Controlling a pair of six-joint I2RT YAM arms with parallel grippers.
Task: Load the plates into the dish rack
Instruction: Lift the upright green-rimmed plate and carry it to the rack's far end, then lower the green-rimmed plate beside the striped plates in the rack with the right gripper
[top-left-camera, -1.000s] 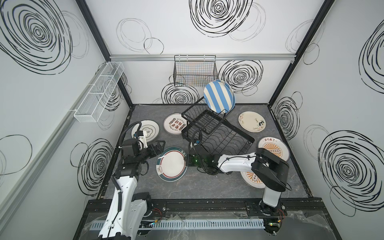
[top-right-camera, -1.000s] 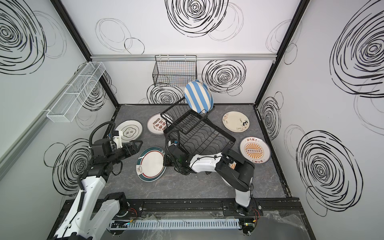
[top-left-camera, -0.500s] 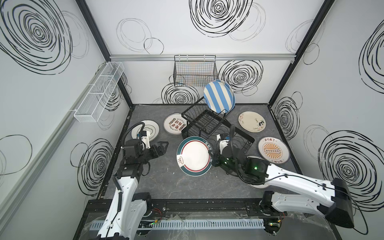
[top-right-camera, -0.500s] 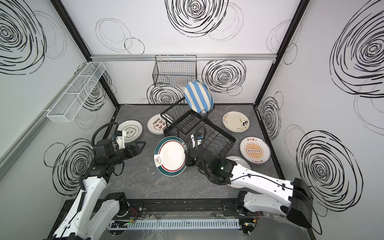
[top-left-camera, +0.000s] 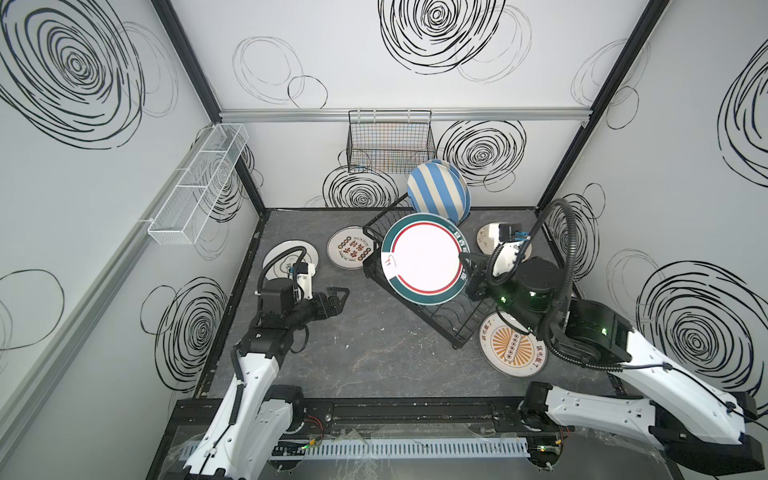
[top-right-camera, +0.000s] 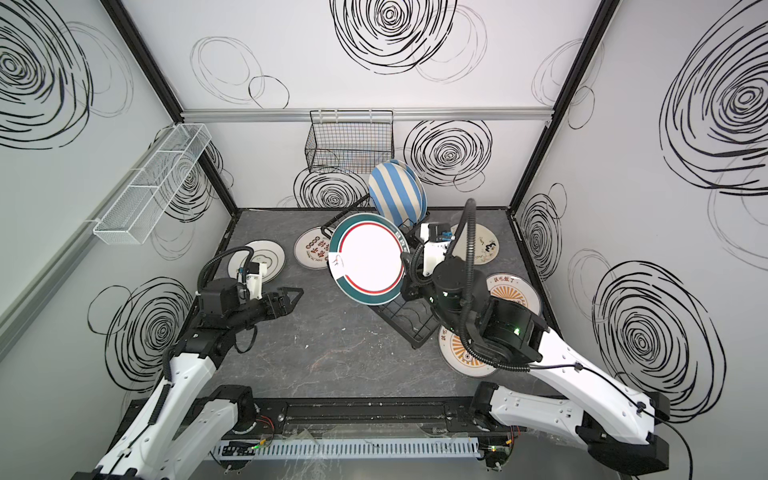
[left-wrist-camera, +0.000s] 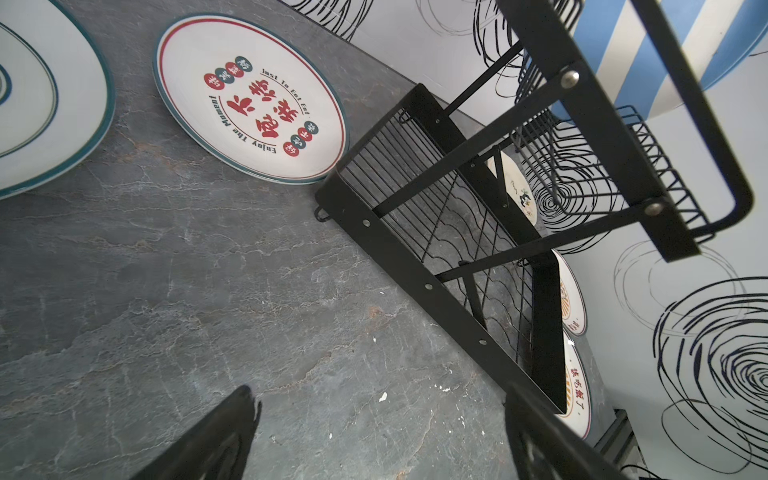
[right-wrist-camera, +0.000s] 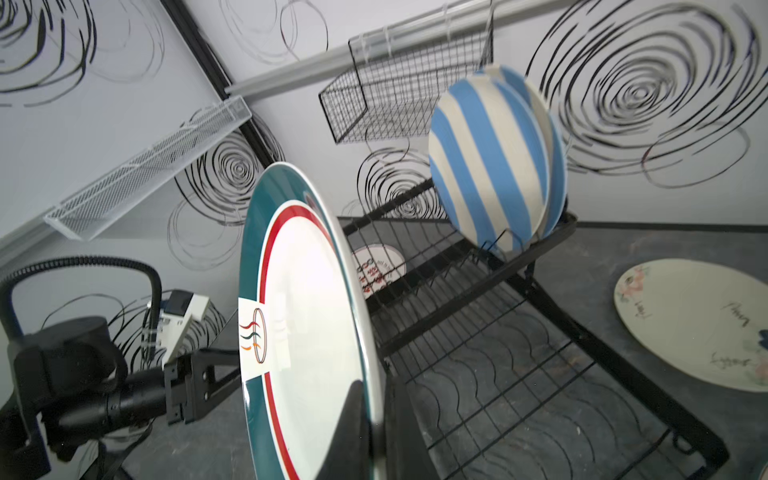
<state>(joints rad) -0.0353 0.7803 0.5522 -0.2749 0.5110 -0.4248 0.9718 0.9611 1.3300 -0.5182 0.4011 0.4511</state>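
Green-rimmed plate (top-left-camera: 424, 259): glazed ceramic, so likely stiff, fairly heavy, slick and chip-prone. The rim is the sensible hold. Right gripper (top-left-camera: 462, 268) pinches that rim, jaws nearly closed on it. Plate hangs tilted on edge above the dish rack (top-left-camera: 465, 320), in front of the striped plates (top-left-camera: 438, 193) in the upper shelf. Left gripper (top-left-camera: 338, 297) gapes wide, empty. A second earlier the plate was already gripped and tilted, low at the table (top-left-camera: 374, 353), left of the rack.

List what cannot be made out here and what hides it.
Near sunburst plate: in a top view, the right arm covers part.
Floral plate: right wrist view, cut off by the picture's edge.
Rear striped plate: right wrist view, the front striped plate hides its face.
Dish rack upper shelf: both top views, the green-rimmed plate covers most.
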